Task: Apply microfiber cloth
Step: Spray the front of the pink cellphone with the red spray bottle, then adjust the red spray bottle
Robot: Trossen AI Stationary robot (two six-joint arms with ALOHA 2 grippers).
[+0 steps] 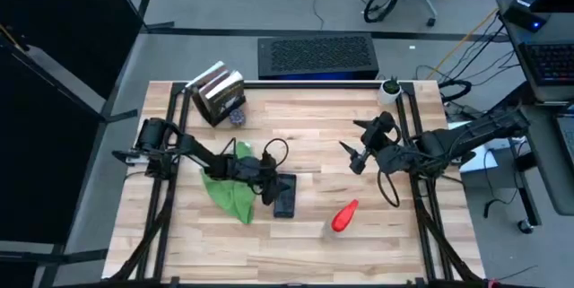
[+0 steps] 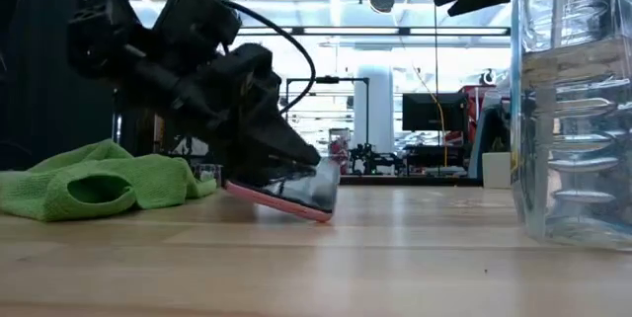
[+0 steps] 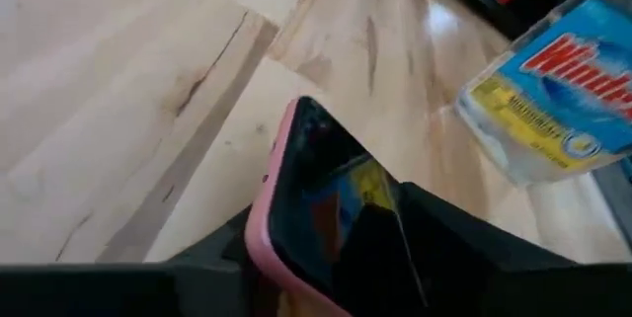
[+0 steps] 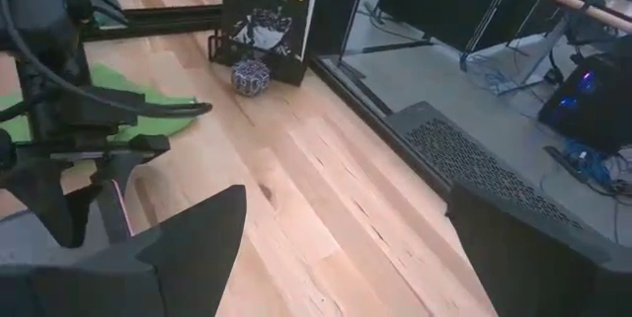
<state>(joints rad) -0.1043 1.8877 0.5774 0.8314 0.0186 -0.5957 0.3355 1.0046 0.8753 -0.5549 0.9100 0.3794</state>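
1. The left end effector (image 2: 296, 174) is clamped on a pink-cased phone (image 2: 296, 194), tipping it up on one edge off the worktop (image 1: 305, 234).
2. The microfiber cloth (image 1: 229, 189) lies crumpled just beside the phone, under the left arm. It looks soft and light, so I'd pinch a raised fold.
3. The right end effector (image 1: 357, 155) hangs spread open and empty, well apart.
4. The clear spray bottle (image 1: 344, 216) (red trigger) stands upright; some liquid looks visible inside.
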